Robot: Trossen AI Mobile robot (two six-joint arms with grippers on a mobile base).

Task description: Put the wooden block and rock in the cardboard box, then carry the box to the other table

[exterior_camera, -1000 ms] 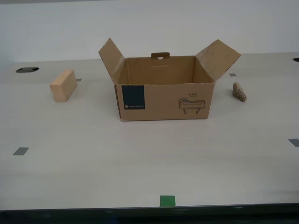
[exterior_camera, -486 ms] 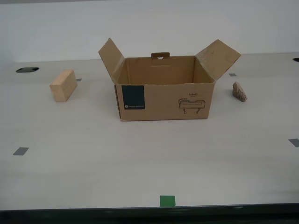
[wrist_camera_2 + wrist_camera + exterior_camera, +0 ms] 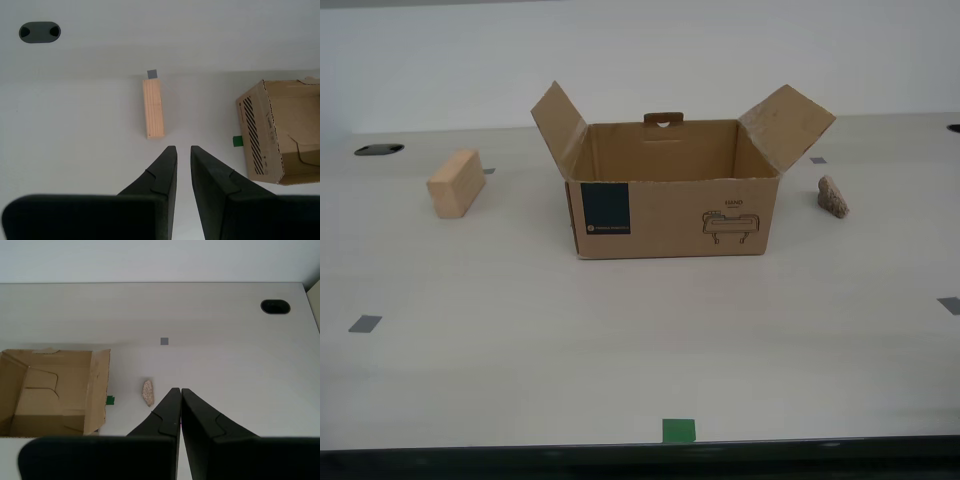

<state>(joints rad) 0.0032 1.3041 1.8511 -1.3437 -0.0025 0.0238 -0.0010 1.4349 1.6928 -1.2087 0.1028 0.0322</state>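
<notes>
Currently cardboard box (image 3: 670,190) sits open on table (image 3: 620,340); wooden block (image 3: 456,183) well off one side, rock (image 3: 832,197) near the other. My first gripper (image 3: 180,390) clenched, empty; my second gripper (image 3: 183,148) slightly parted, empty.

Cardboard box (image 3: 670,205) was brown corrugated, with a dark teal square label (image 3: 605,208) and a dark line drawing (image 3: 731,222) on the front; black diagonal stripes ran down one side (image 3: 254,136). Wooden block (image 3: 456,183) was pale tan. Rock (image 3: 832,197) was brownish-grey, speckled. Tabletop (image 3: 620,340) was cream with small grey tape squares (image 3: 364,323) and a green tape piece (image 3: 678,430). Gripper fingers (image 3: 162,172) were black.
</notes>
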